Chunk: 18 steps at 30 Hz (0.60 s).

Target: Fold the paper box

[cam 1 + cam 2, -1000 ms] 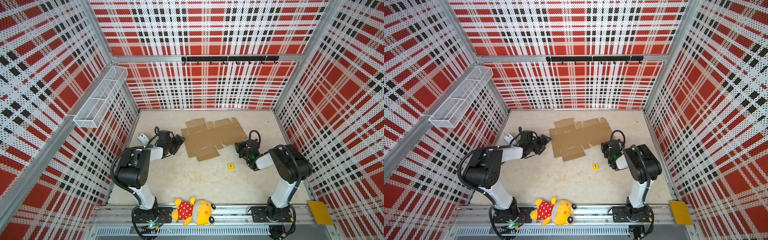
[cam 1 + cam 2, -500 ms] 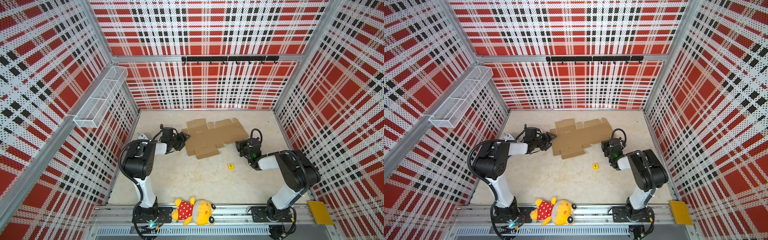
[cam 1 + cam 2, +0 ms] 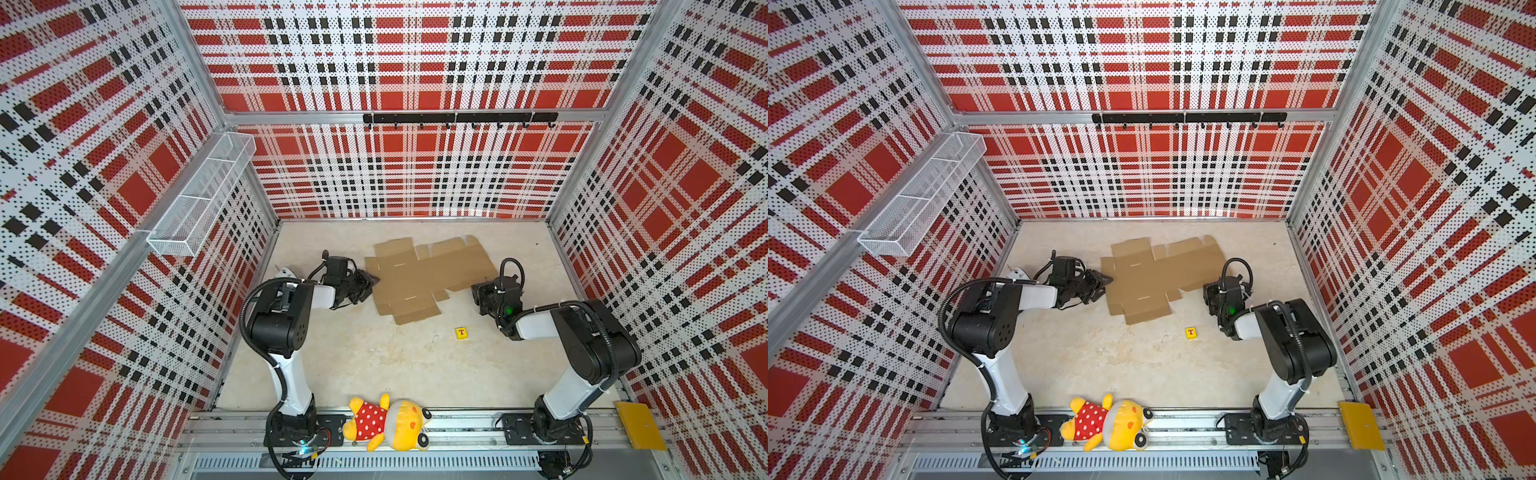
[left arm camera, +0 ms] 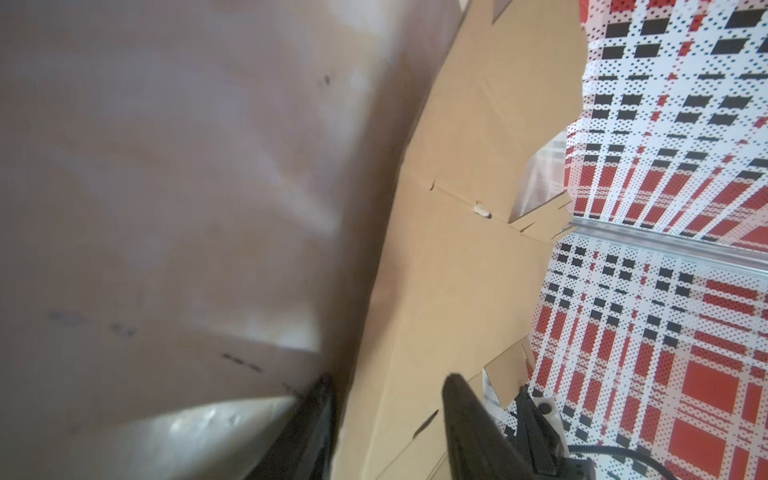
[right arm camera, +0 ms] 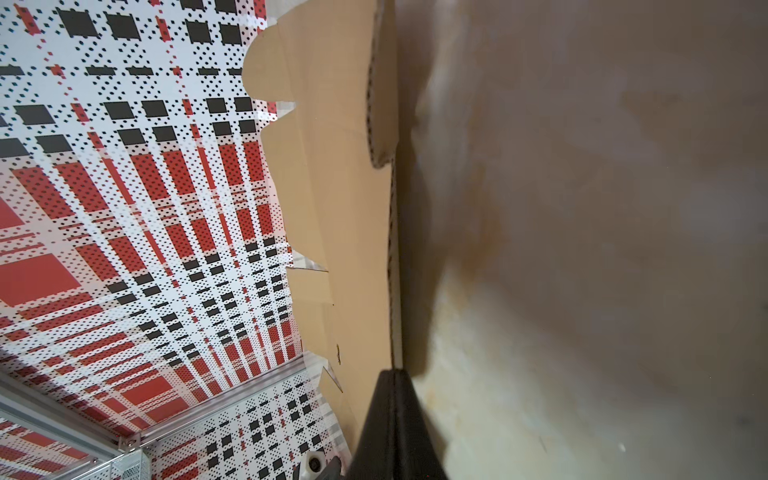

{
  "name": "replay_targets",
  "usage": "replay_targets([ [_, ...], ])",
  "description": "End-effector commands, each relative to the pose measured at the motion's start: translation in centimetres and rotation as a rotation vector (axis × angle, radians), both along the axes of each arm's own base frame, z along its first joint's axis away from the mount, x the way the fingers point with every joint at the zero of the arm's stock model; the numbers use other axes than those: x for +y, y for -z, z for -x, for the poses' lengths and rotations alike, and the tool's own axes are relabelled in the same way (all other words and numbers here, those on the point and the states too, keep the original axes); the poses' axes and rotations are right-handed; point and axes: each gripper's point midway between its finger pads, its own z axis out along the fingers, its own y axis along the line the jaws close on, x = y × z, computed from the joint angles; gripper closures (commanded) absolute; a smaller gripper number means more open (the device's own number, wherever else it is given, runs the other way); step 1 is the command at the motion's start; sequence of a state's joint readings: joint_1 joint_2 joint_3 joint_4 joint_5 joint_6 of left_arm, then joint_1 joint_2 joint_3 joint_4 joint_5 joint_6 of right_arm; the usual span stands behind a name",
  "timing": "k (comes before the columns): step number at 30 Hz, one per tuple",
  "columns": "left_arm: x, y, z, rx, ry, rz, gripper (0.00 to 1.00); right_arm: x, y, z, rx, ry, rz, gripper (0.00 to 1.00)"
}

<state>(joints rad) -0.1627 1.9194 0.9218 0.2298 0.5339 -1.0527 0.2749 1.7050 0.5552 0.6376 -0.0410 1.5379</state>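
Paper box (image 3: 424, 278) unfolded on beige tabletop (image 3: 374, 365); red plaid perforated walls (image 3: 415, 62)

In the left wrist view the tabletop (image 4: 166, 208) is blurred, the paper box (image 4: 457, 249) is cut off by the picture's edges, and only the tips of the left gripper (image 4: 386, 380) are seen. In the right wrist view the right gripper (image 5: 392, 376) is cut off likewise. Whether the paper box's edge is pinched there cannot be told. In both top views its fingertips cannot be made out beneath the wrist.
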Motion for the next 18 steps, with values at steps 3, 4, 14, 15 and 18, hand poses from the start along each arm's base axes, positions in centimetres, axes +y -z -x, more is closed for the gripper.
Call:
replay_targets([
  [3,-0.1,0.9,0.8,0.034,0.008,-0.022,0.61,0.4,-0.3,-0.4,-0.036,-0.001,-0.026,0.98],
  [4,-0.2,0.9,0.8,0.034,0.011,-0.023,0.62,0.4,-0.2,-0.4,-0.037,-0.004,-0.023,0.98],
  [14,0.0,0.5,0.7,0.021,0.017,-0.044,0.75,-0.1,0.6,0.6,-0.026,-0.002,-0.001,0.82],
  [15,0.1,0.4,0.7,0.019,0.016,-0.051,0.78,-0.2,0.7,0.7,-0.022,0.0,-0.007,0.8],
  [18,0.1,-0.4,0.6,0.003,0.025,-0.065,0.83,-0.4,0.4,0.9,-0.034,-0.004,-0.002,0.73],
])
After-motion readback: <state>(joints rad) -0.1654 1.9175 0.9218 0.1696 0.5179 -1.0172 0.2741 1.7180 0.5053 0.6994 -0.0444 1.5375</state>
